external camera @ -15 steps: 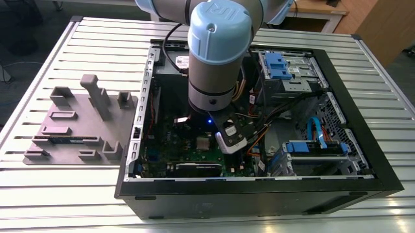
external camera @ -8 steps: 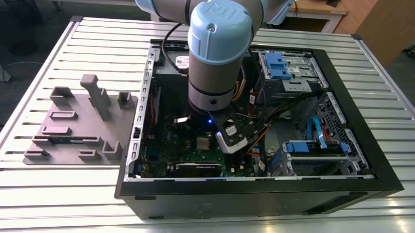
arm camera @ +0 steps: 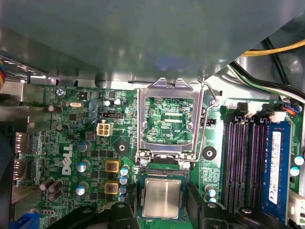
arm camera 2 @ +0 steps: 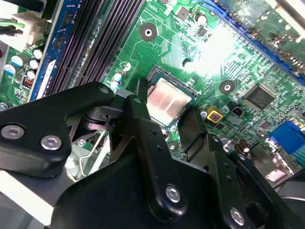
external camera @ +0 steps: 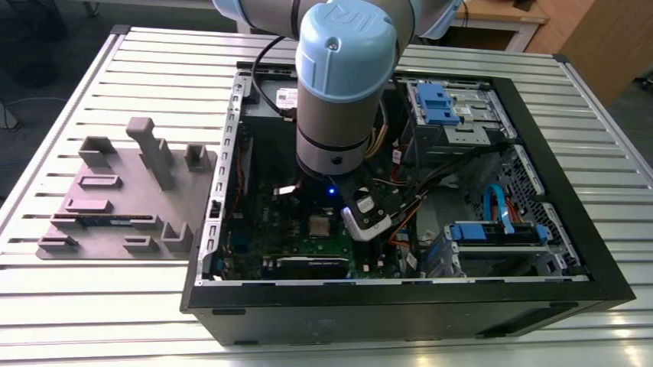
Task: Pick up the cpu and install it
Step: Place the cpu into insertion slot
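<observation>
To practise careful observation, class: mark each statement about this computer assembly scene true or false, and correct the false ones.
1. The cpu sits in the socket of the green motherboard. True.
2. The metal load plate is closed over the cpu. False: it is swung open and lies beside the cpu.
3. The computer case rests on a slatted table. True.
4. The grey fixture lies inside the case. False: it lies on the table outside the case, at the exterior view's left.
</observation>
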`<state>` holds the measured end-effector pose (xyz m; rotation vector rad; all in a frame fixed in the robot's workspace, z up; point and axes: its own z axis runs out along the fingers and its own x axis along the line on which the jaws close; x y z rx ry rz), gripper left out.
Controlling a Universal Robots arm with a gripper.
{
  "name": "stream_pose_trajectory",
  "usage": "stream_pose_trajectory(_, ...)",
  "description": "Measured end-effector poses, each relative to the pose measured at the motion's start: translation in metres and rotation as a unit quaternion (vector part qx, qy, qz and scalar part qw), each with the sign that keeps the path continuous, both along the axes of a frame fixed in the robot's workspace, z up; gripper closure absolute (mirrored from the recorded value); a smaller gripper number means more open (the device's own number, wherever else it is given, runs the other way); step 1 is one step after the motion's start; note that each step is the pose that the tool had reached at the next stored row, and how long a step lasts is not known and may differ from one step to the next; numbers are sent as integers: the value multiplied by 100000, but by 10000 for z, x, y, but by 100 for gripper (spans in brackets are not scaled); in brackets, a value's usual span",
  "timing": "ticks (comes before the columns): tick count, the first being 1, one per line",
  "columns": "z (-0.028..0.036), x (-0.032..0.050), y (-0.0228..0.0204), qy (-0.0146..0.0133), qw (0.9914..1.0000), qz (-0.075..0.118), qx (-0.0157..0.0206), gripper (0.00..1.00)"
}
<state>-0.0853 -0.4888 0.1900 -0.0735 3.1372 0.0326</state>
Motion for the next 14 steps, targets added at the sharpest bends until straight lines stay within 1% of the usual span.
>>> stream_pose_trajectory(9,1,-1,0,5,100000,37,-11,49)
stream_pose_trajectory(10,1,0,0,4,100000,41,-9,54)
stream_pose_trajectory(14,0,0,0,0,100000,64,-2,54)
